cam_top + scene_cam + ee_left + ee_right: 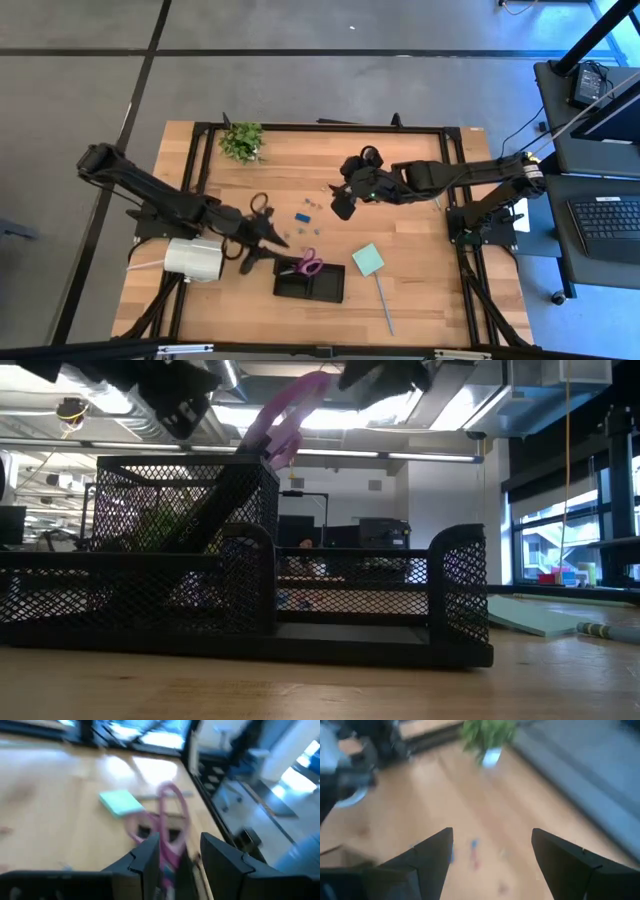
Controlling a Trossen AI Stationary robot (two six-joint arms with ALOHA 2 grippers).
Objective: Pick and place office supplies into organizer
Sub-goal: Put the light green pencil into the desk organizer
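Hovering just off the organizer's [310,283] edge, the left gripper [268,238] has its two dark fingers parted, and the purple-handled scissors [309,264] stand just ahead of its fingertips, blades down in the tall mesh compartment, loops poking above the rim; whether the fingers touch the handles I cannot tell. That looks like the only item stowed. The tray is black wire mesh, boxy, with low and tall sections. Further right, the right gripper [342,203] hangs wide open and empty, with small blue clips [303,214] on the bare wood below and ahead of it. Within its reach lie the flat green square sticky pad [367,259] and a slim grey stick [384,304], both waiting.
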